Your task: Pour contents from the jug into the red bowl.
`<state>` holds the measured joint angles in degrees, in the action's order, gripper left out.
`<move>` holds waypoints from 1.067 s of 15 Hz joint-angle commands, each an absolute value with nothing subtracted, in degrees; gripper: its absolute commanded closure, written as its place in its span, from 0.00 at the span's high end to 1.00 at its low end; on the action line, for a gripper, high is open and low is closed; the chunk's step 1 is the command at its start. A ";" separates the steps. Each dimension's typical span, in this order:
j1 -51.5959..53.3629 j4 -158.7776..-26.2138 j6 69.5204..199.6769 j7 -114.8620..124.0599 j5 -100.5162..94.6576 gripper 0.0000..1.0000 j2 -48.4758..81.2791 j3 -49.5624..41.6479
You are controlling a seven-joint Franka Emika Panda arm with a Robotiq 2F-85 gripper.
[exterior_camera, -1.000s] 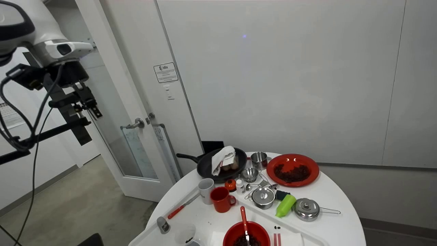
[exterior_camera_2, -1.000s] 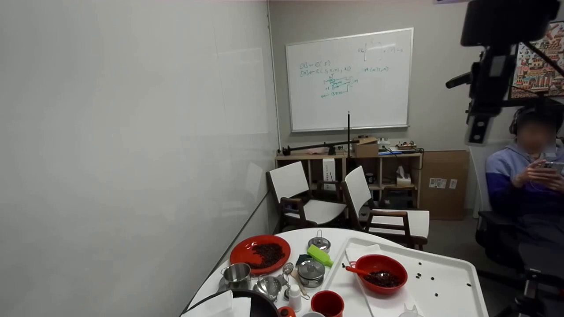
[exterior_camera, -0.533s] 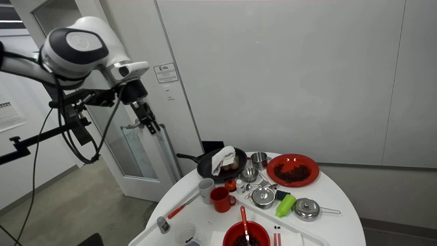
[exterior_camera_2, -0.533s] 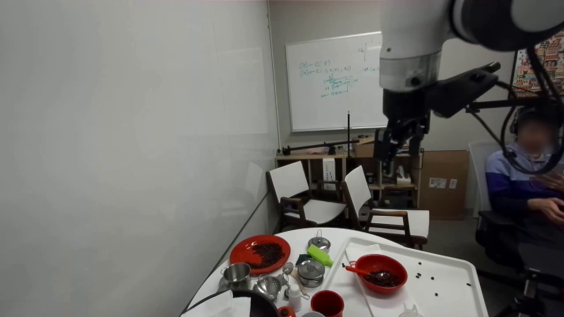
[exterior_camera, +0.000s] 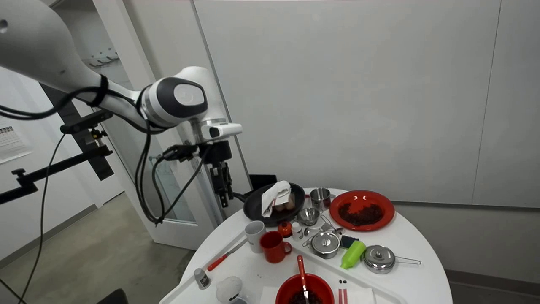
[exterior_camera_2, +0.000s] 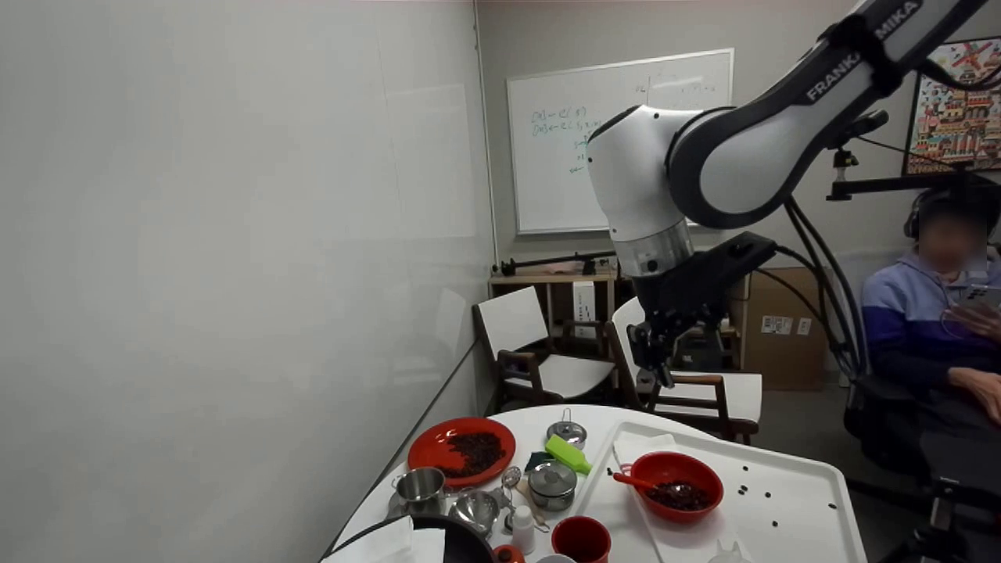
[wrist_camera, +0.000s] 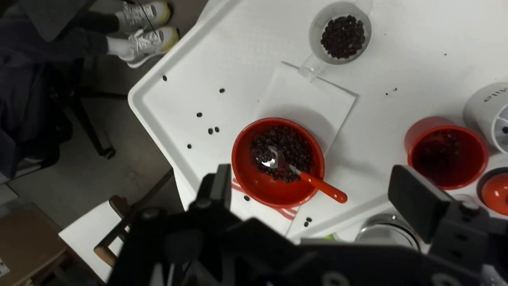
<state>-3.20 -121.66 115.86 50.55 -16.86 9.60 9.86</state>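
Six loose dark beans (wrist_camera: 199,114): leftmost on the white tray (wrist_camera: 254,47) in the wrist view, two of them close together.
Round red bowl (wrist_camera: 268,188): one, mouth up on the tray, partly filled with dark beans.
Metal spoon with orange-red handle (wrist_camera: 317,184): one, in the bowl; long axis slants from its head at upper left to the handle end past the rim at lower right.
Further loose beans (wrist_camera: 247,198): three, one just beside the bowl, two together farther right.
Black two-fingered gripper (wrist_camera: 311,180): one, pointing down in both exterior views; jaws spread wide.
White paper napkin (wrist_camera: 321,95): reaches from the bowl toward the jug.
Clear plastic jug (wrist_camera: 316,35): one, on the tray, upper right of the bowl and apart from it; upright, long axis vertical, mouth up; handle (wrist_camera: 311,68) points lower left, toward the bowl; jug beans (wrist_camera: 343,36) inside, too many to count.
Mugs: two, near each other at right, glossy red mug (wrist_camera: 421,131), then grey-white mug with dark lettering (wrist_camera: 488,105).
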 commanded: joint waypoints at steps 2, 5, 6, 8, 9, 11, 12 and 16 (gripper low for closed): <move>0.75 -123.68 113.35 53.86 -9.26 1.00 12.12 4.59; 1.88 -128.75 114.25 54.25 -2.88 1.00 10.63 3.86; 2.18 -130.39 114.19 53.57 -0.82 1.00 10.33 3.94; 2.77 -127.51 114.14 52.69 -3.61 1.00 12.58 2.89; 3.00 -127.48 114.15 52.70 -3.64 1.00 12.61 2.70; 3.11 -127.12 114.15 52.69 -3.67 1.00 12.60 2.41; 3.65 -126.23 111.55 54.67 -4.56 1.00 13.15 2.25; 4.93 -123.37 116.71 68.41 -5.18 1.00 22.66 -0.23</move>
<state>3.26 -126.66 112.95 60.27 -4.33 14.66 2.04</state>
